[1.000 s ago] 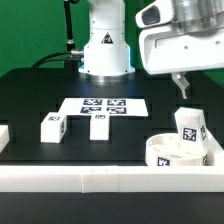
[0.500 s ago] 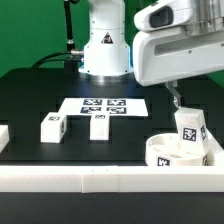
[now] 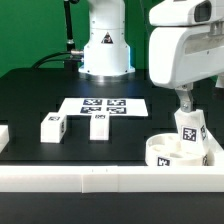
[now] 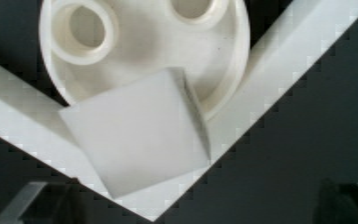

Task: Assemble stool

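The white round seat [image 3: 160, 153] lies in the corner of the white rails at the exterior view's right, sockets up; it also shows in the wrist view [image 4: 149, 45]. One tagged white leg [image 3: 190, 133] stands upright on it, seen end-on in the wrist view [image 4: 144, 140]. Two more tagged legs [image 3: 53, 127] [image 3: 99, 125] lie on the black table. My gripper [image 3: 183, 103] hovers just above the upright leg. In the wrist view my gripper [image 4: 190, 205] is open and empty, its dark fingers wide apart and clear of the leg.
The marker board [image 3: 105, 105] lies flat behind the two loose legs. White rails [image 3: 90, 177] edge the table's front and meet in a corner around the seat [image 4: 282, 90]. The robot base [image 3: 105, 45] stands at the back.
My gripper has moved slightly down, now standing over the upright leg. The legs and the seat have not moved.
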Motion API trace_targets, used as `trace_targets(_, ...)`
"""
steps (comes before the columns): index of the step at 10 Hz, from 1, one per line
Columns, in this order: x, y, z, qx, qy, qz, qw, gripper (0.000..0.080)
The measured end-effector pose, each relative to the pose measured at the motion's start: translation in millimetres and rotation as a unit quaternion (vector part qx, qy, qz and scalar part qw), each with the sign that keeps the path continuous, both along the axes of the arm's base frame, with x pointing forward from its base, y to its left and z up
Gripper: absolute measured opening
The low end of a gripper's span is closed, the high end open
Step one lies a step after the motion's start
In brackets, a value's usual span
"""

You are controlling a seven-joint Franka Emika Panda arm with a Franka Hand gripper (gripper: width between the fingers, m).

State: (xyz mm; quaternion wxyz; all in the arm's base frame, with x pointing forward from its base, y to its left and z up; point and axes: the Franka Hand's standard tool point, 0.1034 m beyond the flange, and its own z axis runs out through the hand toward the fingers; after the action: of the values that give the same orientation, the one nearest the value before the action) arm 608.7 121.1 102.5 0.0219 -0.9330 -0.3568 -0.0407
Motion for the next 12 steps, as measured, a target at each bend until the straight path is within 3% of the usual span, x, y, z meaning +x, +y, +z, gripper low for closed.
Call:
trace_targets(2, 0.7, -3.6, -3.4, -0.004, -0.003, 0.076, 0.997, 0.0649)
trace_targets(5, 2.0, -8.9, -22.2, -0.004, 0.002, 0.07, 0.998, 0.0649)
trace_targets(8, 1.6, -12.2, -29.3, -0.005, 0.003, 0.067, 0.998, 0.0649)
trace_targets(9, 1.5, -11.8, -29.3, -0.005, 0.003, 0.067, 0.998, 0.052)
trace_targets(10, 1.5, -12.2, -29.4, -0.005, 0.003, 0.067, 0.998, 0.052)
trace_targets(11, 1.5, -12.1, -29.4, -0.004, 0.004, 0.058, 0.998, 0.0385)
trace_targets(12, 1.4, -12.1, -29.5, -0.003, 0.005, 0.038, 0.999, 0.0335)
